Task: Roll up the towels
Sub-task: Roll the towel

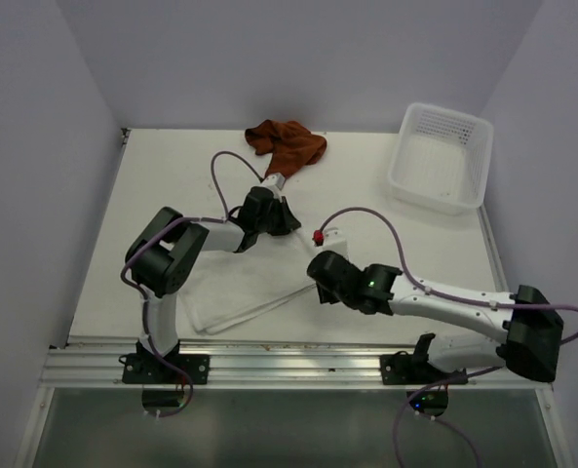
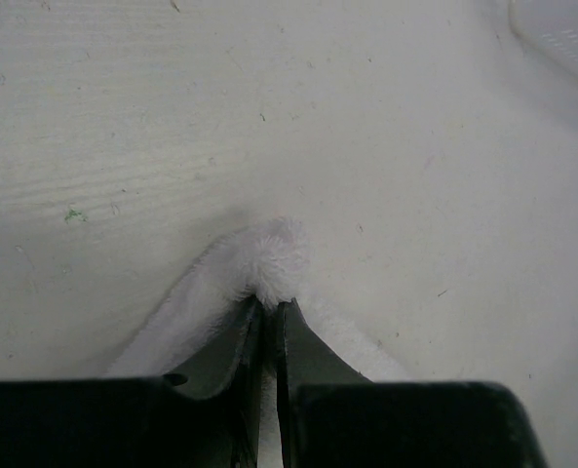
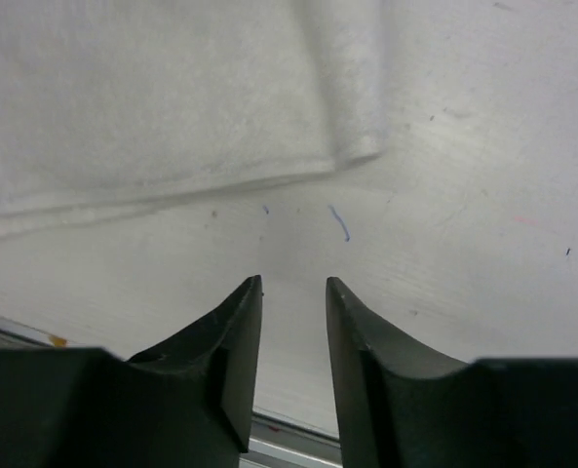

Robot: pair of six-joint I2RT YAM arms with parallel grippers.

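The white towel (image 1: 235, 297) lies spread on the table between the two arms. My left gripper (image 1: 290, 222) is shut on one of its corners; in the left wrist view the fluffy white towel (image 2: 274, 255) bunches out of the left gripper (image 2: 269, 300), whose jaws are pressed together. My right gripper (image 1: 314, 290) stands open over bare table, just short of the towel's near edge. In the right wrist view the white towel (image 3: 172, 97) fills the upper left, and the right gripper (image 3: 294, 285) holds nothing. The rust-brown towel (image 1: 287, 142) lies crumpled at the back.
A white perforated basket (image 1: 443, 156) stands at the back right, its wall (image 2: 561, 34) showing in the left wrist view. A metal rail (image 1: 289, 356) runs along the table's near edge, close under the right gripper. Purple cables loop above both arms.
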